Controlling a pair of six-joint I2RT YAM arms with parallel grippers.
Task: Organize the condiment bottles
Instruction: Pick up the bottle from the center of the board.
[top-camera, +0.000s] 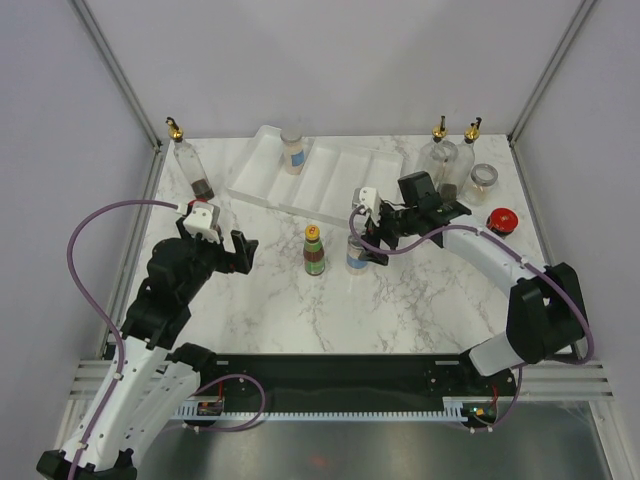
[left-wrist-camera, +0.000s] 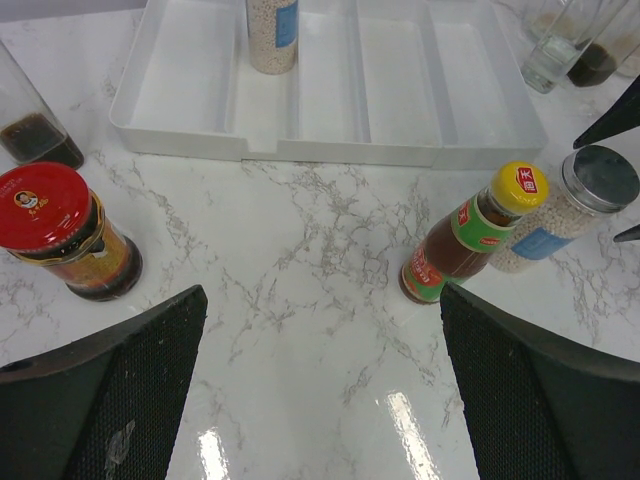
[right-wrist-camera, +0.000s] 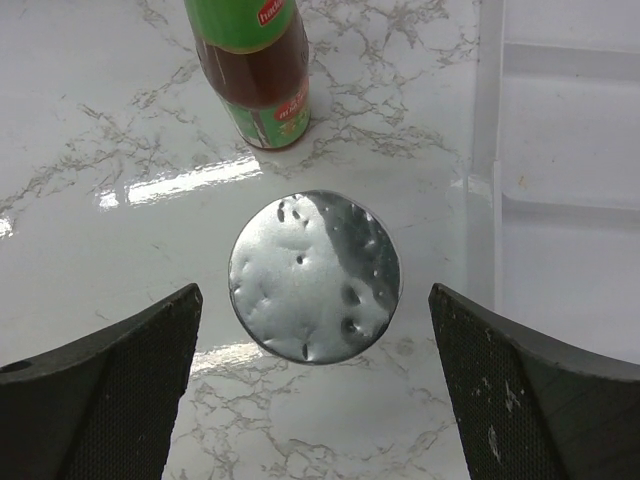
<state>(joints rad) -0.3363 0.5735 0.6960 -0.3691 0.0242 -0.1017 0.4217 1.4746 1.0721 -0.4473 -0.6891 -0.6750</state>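
Note:
A silver-lidded spice jar (right-wrist-camera: 315, 275) stands on the marble right under my right gripper (right-wrist-camera: 313, 300). That gripper is open, with a finger on each side of the lid and neither touching it. The orange-capped sauce bottle (top-camera: 314, 250) stands just left of the jar. My left gripper (left-wrist-camera: 322, 295) is open and empty over bare marble. A red-lidded dark jar (left-wrist-camera: 60, 230) is to its left. Another spice jar (top-camera: 292, 150) stands in the white tray (top-camera: 340, 185). One gold-spouted cruet (top-camera: 188, 165) is at the back left and two cruets (top-camera: 440, 155) at the back right.
A short silver-lidded jar (top-camera: 482, 180) and a red-lidded jar (top-camera: 502, 220) stand by the right edge. The tray lies slanted across the back, its other compartments holding nothing. Metal frame posts and white walls close in the table.

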